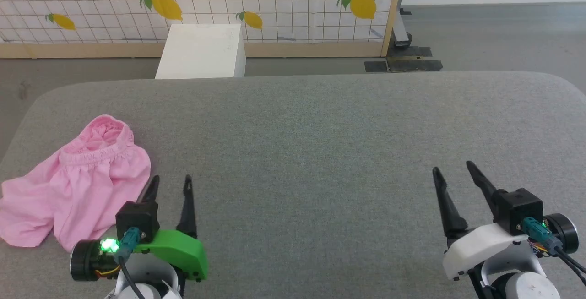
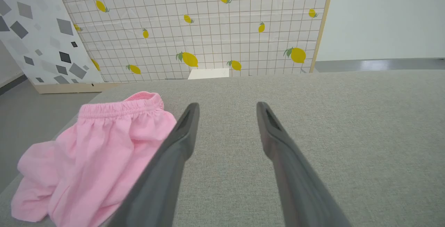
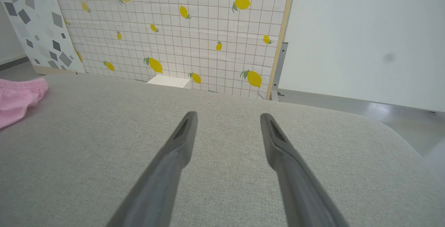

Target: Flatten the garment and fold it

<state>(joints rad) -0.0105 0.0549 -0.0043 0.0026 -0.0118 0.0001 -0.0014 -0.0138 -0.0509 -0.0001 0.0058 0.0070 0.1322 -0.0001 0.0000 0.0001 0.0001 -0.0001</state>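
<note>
Left gripper (image 1: 171, 179): 2 dark fingers spread, empty, just beside crumpled light pink thin-fabric shorts (image 1: 87, 184) at left edge of grey woven padded surface (image 1: 320, 129). Right gripper (image 1: 452, 167): spread, empty, well apart.

Risks: pinch may catch both layers, leaving legs bunched; outward drag may slide fabric off the edge.

Room: lemon-print grid panel (image 1: 274, 1), white box (image 1: 201, 51), grey floor (image 1: 480, 33).
</note>
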